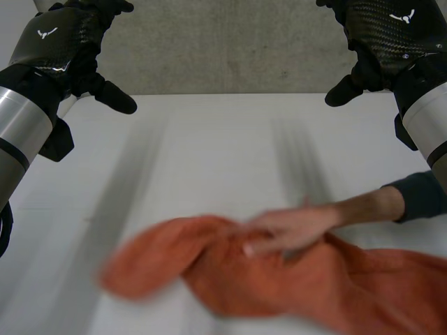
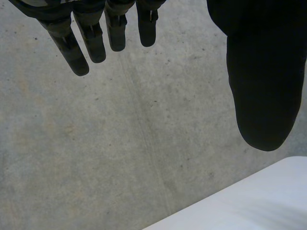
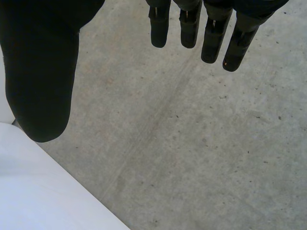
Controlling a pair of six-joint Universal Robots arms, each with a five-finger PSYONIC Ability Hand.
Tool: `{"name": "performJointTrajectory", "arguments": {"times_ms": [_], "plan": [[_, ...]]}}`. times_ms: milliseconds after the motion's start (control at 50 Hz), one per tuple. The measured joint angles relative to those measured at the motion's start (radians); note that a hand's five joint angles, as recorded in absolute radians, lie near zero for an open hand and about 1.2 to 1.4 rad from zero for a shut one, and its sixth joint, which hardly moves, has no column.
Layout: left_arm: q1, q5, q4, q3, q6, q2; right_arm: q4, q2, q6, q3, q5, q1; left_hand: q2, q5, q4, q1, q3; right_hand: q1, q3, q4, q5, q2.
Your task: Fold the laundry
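An orange cloth lies crumpled on the near part of the white table, stretching to the near right corner. A person's hand reaches in from the right and rests on the cloth's middle. My left hand hangs high over the far left of the table, far from the cloth, with straight fingers and thumb apart and nothing in them. My right hand hangs high over the far right, its fingers and thumb also straight and empty.
The person's forearm in a dark sleeve crosses the table's right side under my right arm. A grey concrete wall stands beyond the table's far edge. The white table edge also lies below my right thumb.
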Motion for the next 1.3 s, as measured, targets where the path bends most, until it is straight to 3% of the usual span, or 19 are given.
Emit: {"name": "performJointTrajectory", "arguments": {"times_ms": [180, 340, 520, 640, 740, 860, 940, 980, 1020, 1040, 1080, 1100, 1120, 1200, 1300], "plan": [[0.0, 0.0, 0.001, 0.0, 0.0, -0.001, 0.001, 0.004, 0.0, -0.001, -0.01, 0.001, 0.0, 0.0, 0.0, 0.0, 0.0, 0.0, 0.0, 0.0, 0.0, 0.0], [-0.003, 0.002, -0.002, 0.001, 0.001, -0.006, 0.018, 0.006, -0.002, -0.008, -0.084, -0.002, 0.0, 0.0, 0.0, 0.0, 0.0, 0.0, 0.0, 0.0, 0.0, 0.0], [-0.033, 0.037, -0.059, 0.007, 0.022, -0.069, 0.265, 0.064, -0.005, -0.094, -0.128, -0.011, 0.0, 0.0, 0.0, 0.0, 0.0, 0.0, 0.0, 0.0, 0.0, 0.0], [-0.101, 0.095, -0.147, 0.004, 0.121, -0.166, 0.544, 0.135, -0.031, -0.16, -0.132, -0.015, 0.0, 0.0, 0.0, 0.0, 0.0, 0.0, 0.0, 0.0, 0.0, 0.0], [-0.186, 0.112, -0.224, -0.006, 0.272, -0.27, 0.692, 0.159, -0.084, -0.12, -0.139, -0.018, 0.001, 0.0, 0.0, 0.003, 0.0, 0.0, 0.0, 0.0, 0.0, 0.0], [-0.276, 0.115, -0.279, -0.041, 0.41, -0.385, 0.728, 0.164, -0.178, 0.068, -0.15, -0.055, 0.002, 0.0, 0.002, 0.003, 0.0, 0.0, 0.0, 0.0, 0.0, 0.0], [-0.299, 0.116, -0.281, -0.05, 0.428, -0.417, 0.721, 0.165, -0.204, 0.133, -0.157, -0.077, 0.023, 0.014, 0.023, 0.027, 0.016, 0.0, 0.0, 0.0, 0.0, 0.0], [-0.333, 0.115, -0.273, -0.059, 0.436, -0.462, 0.692, 0.17, -0.245, 0.248, -0.189, -0.122, 0.124, 0.091, 0.111, 0.131, 0.108, 0.057, 0.061, 0.054, 0.053, 0.057], [-0.347, 0.114, -0.26, -0.059, 0.433, -0.481, 0.667, 0.173, -0.253, 0.285, -0.211, -0.141, 0.394, 0.371, 0.395, 0.46, 0.376, 0.12, 0.141, 0.114, 0.111, 0.136], [-0.352, 0.113, -0.254, -0.058, 0.431, -0.488, 0.655, 0.175, -0.256, 0.297, -0.22, -0.149, 0.584, 0.557, 0.583, 0.668, 0.564, 0.486, 0.491, 0.48, 0.461, 0.497], [-0.362, 0.111, -0.237, -0.052, 0.427, -0.502, 0.622, 0.179, -0.259, 0.318, -0.244, -0.166, 0.819, 0.777, 0.802, 0.877, 0.798, 0.722, 0.804, 0.792, 0.763, 0.829], [-0.362, 0.111, -0.237, -0.052, 0.427, -0.502, 0.622, 0.179, -0.259, 0.318, -0.244, -0.166, 0.819, 0.777, 0.802, 0.877, 0.798, 0.722, 0.804, 0.792, 0.763, 0.829], [-0.367, 0.101, -0.216, -0.035, 0.424, -0.509, 0.584, 0.183, -0.259, 0.319, -0.262, -0.177, 0.955, 0.895, 0.953, 0.939, 0.932, 0.784, 0.936, 0.921, 0.891, 0.939], [-0.367, 0.056, -0.17, 0.013, 0.422, -0.509, 0.519, 0.186, -0.249, 0.275, -0.272, -0.184, 0.99, 0.896, 0.985, 0.939, 0.967, 0.784, 0.965, 0.956, 0.91, 0.952], [-0.348, -0.101, -0.049, 0.12, 0.419, -0.467, 0.369, 0.182, -0.166, 0.121, -0.248, -0.176, 0.992, 0.896, 0.986, 0.939, 0.968, 0.784, 0.965, 0.957, 0.91, 0.952]]}}
